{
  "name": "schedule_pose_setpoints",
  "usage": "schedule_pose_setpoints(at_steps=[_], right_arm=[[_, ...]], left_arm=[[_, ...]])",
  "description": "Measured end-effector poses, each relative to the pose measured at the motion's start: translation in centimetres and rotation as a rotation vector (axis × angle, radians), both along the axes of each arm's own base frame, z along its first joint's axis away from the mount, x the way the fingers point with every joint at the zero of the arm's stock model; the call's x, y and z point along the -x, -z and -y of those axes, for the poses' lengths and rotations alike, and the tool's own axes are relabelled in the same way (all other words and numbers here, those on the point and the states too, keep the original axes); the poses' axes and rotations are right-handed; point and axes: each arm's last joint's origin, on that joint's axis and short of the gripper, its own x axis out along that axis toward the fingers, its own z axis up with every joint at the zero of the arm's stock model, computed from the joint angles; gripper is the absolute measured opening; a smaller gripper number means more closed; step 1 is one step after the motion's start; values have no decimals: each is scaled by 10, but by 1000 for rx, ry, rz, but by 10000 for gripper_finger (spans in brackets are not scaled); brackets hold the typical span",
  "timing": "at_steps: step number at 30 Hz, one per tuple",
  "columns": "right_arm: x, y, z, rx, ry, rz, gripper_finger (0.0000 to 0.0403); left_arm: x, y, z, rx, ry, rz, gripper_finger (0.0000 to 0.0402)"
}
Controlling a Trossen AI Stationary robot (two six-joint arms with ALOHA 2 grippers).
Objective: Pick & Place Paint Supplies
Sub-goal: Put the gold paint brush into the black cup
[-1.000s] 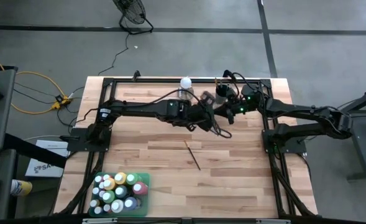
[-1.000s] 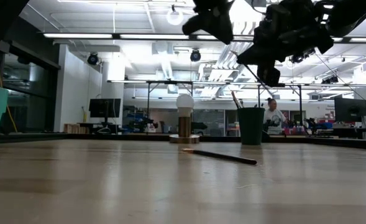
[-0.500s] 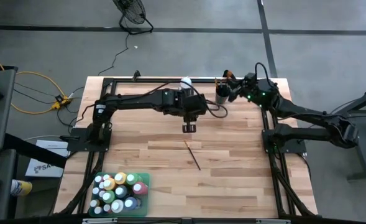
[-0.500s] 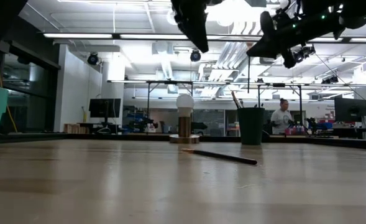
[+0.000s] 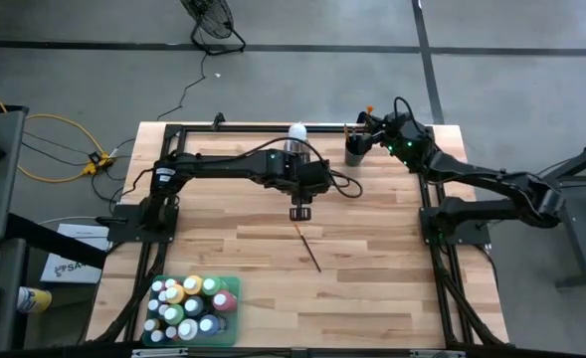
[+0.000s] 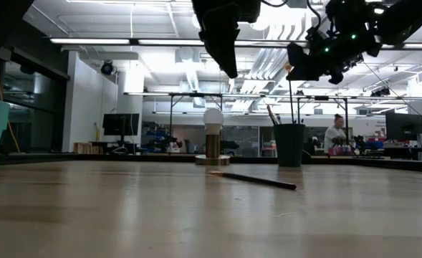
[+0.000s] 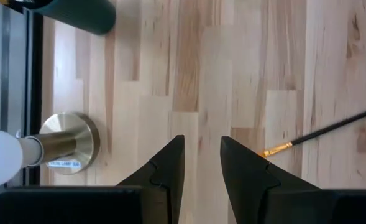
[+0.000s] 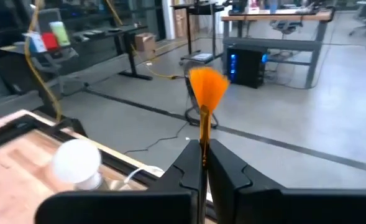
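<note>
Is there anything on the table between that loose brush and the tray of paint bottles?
No. In the high view, only bare wood lies between the brush and the tray.

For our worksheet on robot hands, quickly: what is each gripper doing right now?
Left gripper: part open, empty, above the table near the brush.
Right gripper: closed on an orange-bristled brush, raised near the dark cup.

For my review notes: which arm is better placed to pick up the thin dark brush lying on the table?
Left: the left gripper hangs part open well above the table, near the thin dark brush, while the right gripper already clamps an orange-bristled brush.
</note>
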Motion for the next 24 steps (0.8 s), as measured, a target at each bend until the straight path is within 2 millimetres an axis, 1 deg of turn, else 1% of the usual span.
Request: schedule_pose_setpoints(at_steps=[9,15,17,19,24], right_arm=[[-8,8,7,20,13,-20,9],[-9,12,7,-2,22,-51,14],[-9,13,7,-4,21,-53,26],[-9,13,7,-8,18,-55,47],[-9,14,7,-35,35,-34,118]], left_arm=[[-1,0,0,0,1,5,99],[-1,0,0,-3,6,3,99],[0,0,0,-3,7,0,99],[0,0,0,-3,7,-1,99],[0,0,0,-3,7,-4,99]])
